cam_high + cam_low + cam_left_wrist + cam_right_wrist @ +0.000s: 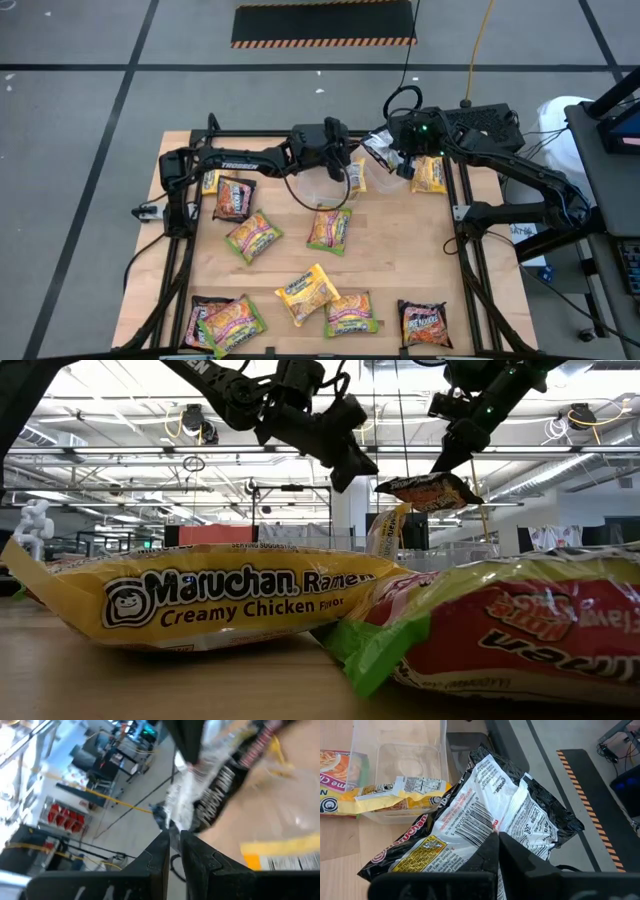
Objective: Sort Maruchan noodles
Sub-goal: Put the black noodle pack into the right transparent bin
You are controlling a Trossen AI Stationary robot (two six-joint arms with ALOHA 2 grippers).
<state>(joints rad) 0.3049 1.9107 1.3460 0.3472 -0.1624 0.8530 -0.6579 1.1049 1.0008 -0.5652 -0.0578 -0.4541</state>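
Note:
My right gripper [497, 837] is shut on a dark brown-black noodle packet [490, 815] and holds it above the table's far middle [378, 148]. My left gripper [350, 165] hangs just left of that packet. Its fingers [165, 855] point at the packet's crinkled end [180, 805], with a narrow gap between them and nothing in it. A yellow packet [380, 800] lies over the rim of a clear tub [400, 770] below. Several more packets lie flat on the table, among them a yellow one [308, 290] and a dark one [234, 198]. My right gripper pinches the dark packet between its two fingers by the middle of its back face, with the barcode side facing the wrist camera. The fingers slant down from the table's right. The packet [430, 490] hangs roughly level and is lifted clear.
Two clear tubs [320, 187] [368, 180] stand at the far middle, and another yellow packet [430, 175] lies at the far right. A dark box [480, 125] sits behind the right arm. In the low view, packets [200, 600] [520, 640] fill the near edge.

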